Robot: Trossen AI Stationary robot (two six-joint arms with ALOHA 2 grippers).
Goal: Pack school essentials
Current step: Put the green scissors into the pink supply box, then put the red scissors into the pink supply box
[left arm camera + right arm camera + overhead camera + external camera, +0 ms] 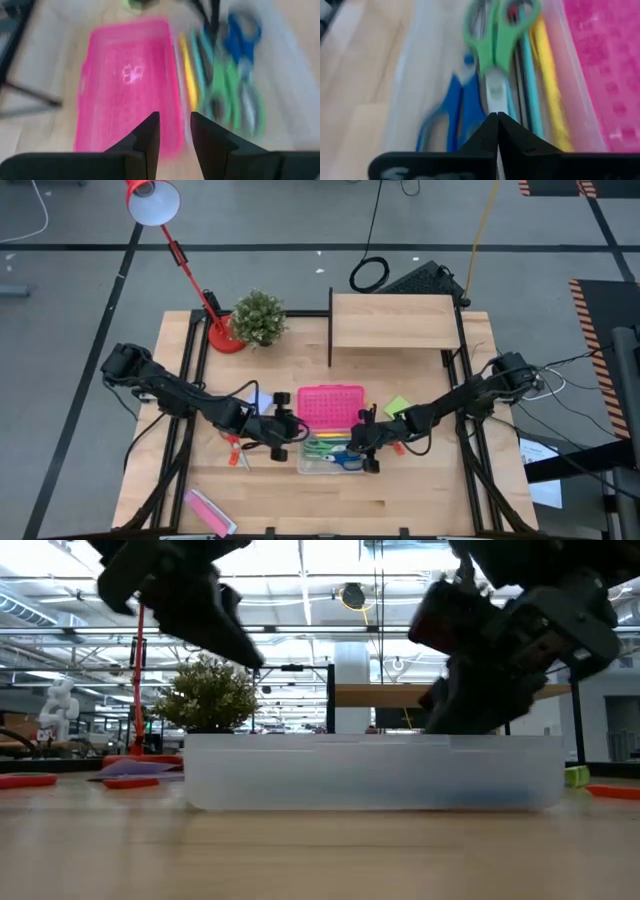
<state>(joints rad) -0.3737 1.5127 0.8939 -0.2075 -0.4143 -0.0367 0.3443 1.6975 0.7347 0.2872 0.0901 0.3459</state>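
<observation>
The right gripper (497,131) hangs over the clear box (304,463), fingers pressed together and empty. Just beyond its tips lie the green scissors (496,35), the blue scissors (456,112) beside them, and a yellow pencil (549,65) against the wall next to the pink lid (331,406). The left gripper (175,131), slightly parted and empty, hovers at that lid's near edge. Red scissors (236,451) lie on open table outside it.
</observation>
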